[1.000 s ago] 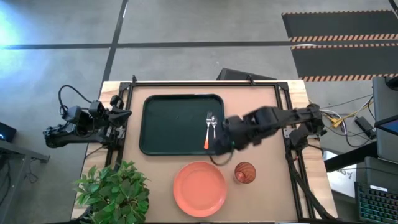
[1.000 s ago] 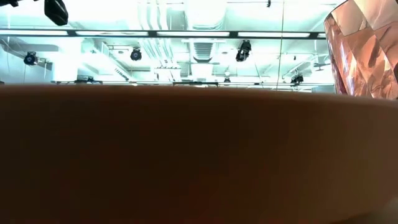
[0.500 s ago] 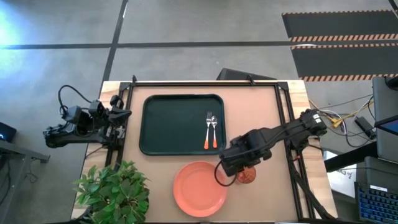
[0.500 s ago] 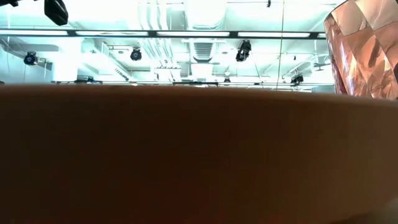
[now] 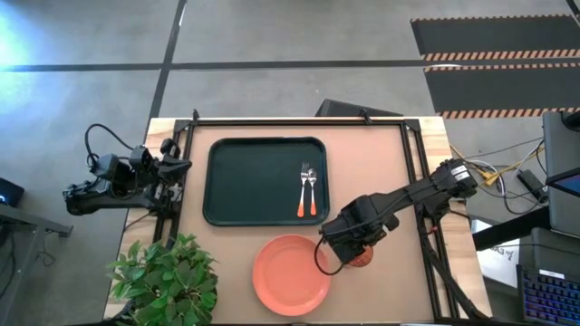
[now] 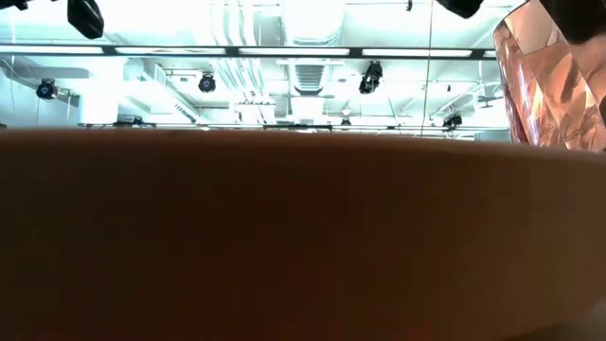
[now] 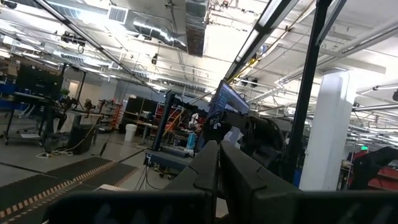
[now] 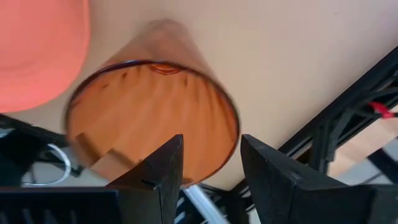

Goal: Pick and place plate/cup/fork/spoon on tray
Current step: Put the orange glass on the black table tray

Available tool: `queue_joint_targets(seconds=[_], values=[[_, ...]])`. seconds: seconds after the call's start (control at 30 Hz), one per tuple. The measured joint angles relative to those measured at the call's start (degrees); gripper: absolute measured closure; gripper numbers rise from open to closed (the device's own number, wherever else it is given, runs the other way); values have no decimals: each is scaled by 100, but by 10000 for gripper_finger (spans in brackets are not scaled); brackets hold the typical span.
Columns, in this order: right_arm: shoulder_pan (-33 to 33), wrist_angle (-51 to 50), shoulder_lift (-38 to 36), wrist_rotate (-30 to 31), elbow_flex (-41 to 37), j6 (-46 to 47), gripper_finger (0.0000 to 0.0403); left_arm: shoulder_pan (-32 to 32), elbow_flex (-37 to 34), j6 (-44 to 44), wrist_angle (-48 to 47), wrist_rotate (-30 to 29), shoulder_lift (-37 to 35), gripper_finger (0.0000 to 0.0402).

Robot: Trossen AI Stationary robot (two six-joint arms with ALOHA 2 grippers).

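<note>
Red-brown cup (image 8: pixel 152 118) near table's front edge under spread right gripper (image 8: pixel 210 163), one finger over rim; risks tipping toward plate (image 5: pixel 290 274) if closing off-centre.

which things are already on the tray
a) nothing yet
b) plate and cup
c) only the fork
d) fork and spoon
d: the fork and the spoon lie side by side on the tray, while the plate and the cup sit on the bare table.

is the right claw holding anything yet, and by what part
Nothing is held yet. The right claw is open right over the cup, its fingers straddling the rim. The left claw is shut and empty.
</note>
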Motion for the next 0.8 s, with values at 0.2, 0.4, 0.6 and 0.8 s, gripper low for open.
queue_joint_targets(seconds=[0.2,0.4,0.6,0.8], values=[[-13,18,0,148,-417,-191,252,0,0,0,0,2,0,402],[-95,70,2,168,-708,-191,273,0,0,2,-4,2,0,402],[-213,382,-5,223,-802,-321,377,1,0,2,-3,-6,2,402],[-342,586,-20,1021,-645,-219,392,2,0,2,-4,-27,2,402]])
